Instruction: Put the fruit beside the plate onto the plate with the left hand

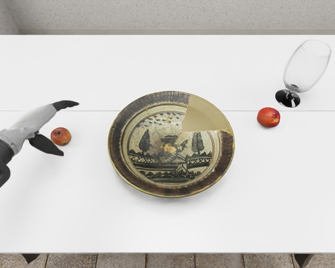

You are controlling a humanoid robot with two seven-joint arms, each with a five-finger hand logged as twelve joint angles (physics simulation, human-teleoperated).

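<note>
Fruit shows twice in the head view. A small red fruit (pixel 60 136) lies on the white table (pixel 167 223) at 9 o'clock from the plate (pixel 116 146), clear of its rim. A second fruit (pixel 268 117), red with an orange tinge, lies at about 2 o'clock from the plate, also off it.

The left hand (pixel 30 127) comes in from the left edge and sits just beside the small red fruit, on its 9 o'clock side. Its fingers (pixel 64 104) are spread wide, with one dark tip above the fruit at 12 o'clock and another below it at about 8 o'clock (whether either touches the fruit I cannot tell). The hand grasps nothing.

The plate is round, with a dark brown rim, painted trees in its middle and a plain tan wedge at 1 o'clock. A wine glass (pixel 306 67) stands tilted on a black foot, at 2 o'clock from the plate, beyond the second fruit.
</note>
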